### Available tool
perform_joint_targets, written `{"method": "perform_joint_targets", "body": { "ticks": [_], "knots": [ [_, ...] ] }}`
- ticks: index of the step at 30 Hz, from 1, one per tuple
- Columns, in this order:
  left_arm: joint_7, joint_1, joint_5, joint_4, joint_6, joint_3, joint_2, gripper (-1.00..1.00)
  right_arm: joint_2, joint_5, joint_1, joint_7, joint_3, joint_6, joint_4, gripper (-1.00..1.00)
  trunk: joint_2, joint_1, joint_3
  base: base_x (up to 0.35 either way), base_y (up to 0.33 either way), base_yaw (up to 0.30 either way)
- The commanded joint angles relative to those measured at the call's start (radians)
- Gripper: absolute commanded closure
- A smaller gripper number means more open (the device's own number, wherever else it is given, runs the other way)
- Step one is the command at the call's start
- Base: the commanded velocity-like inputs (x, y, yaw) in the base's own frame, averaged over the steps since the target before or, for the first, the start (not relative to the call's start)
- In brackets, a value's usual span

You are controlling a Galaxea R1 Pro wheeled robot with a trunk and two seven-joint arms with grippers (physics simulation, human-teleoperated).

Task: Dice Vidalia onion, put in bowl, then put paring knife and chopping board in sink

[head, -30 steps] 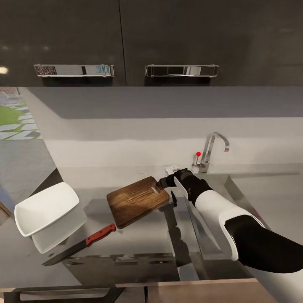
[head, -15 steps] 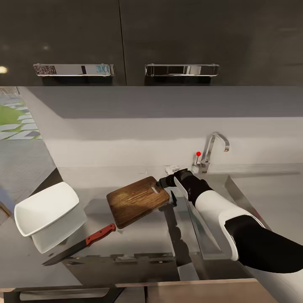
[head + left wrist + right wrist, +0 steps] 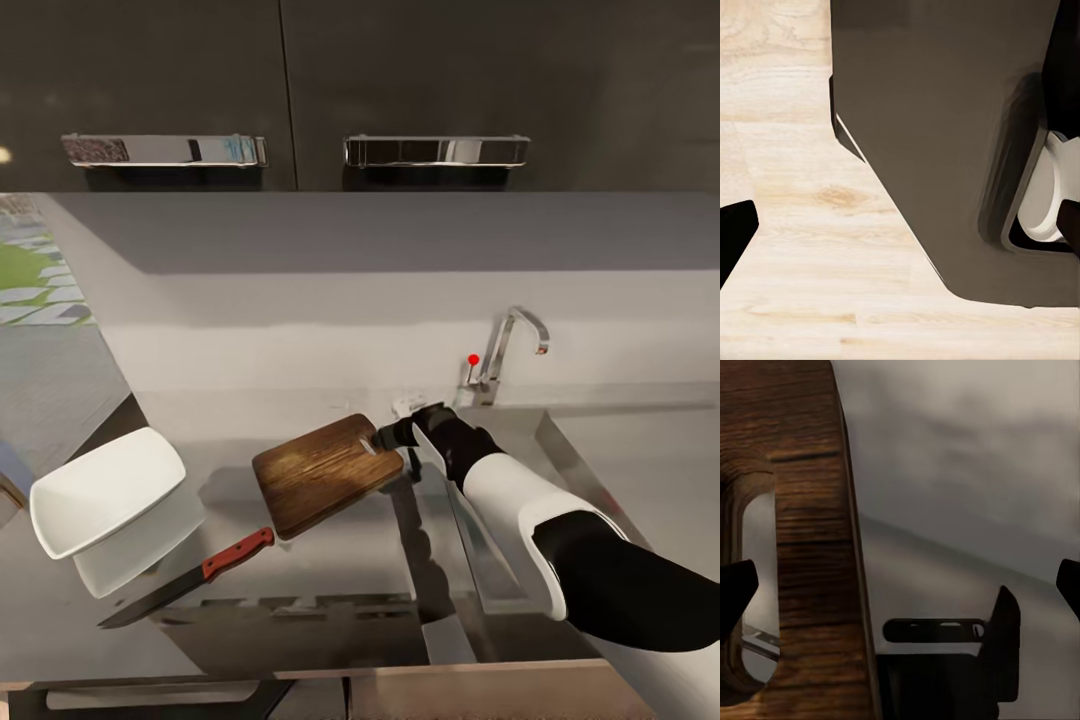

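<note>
At sink edge right pincer (image 3: 390, 437) meets chopping board (image 3: 325, 474) handle end; grip hidden, cannot tell

White right arm (image 3: 520, 500), apparently black-jointed

The chopping board (image 3: 325, 474) lies on the countertop (image 3: 350, 560); the bowl (image 3: 105, 492) far to its left; the paring knife (image 3: 185, 579) before it (nearer the counter's front edge); the faucet (image 3: 505, 350) behind it, rightward.
</note>
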Motion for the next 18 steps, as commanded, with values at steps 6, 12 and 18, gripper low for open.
{"method": "perform_joint_targets", "body": {
  "ticks": [6,12,18],
  "knots": [
    [0.000,-0.001,0.006,0.002,-0.004,0.000,0.000,-1.00,0.000,0.002,-0.001,0.002,0.026,0.004,0.002,-1.00,-0.001,0.000,-0.011,0.000,0.000,0.000],
    [0.000,-0.001,0.006,0.002,-0.004,0.000,0.000,-1.00,0.000,0.002,-0.001,0.002,0.029,0.004,0.002,-1.00,-0.001,0.000,-0.020,0.000,0.000,0.000],
    [0.000,-0.001,0.006,0.002,-0.004,0.000,0.000,-1.00,0.000,0.002,-0.001,0.002,0.029,0.003,0.002,-1.00,-0.001,0.000,-0.030,0.000,0.000,0.000]
  ]
}}
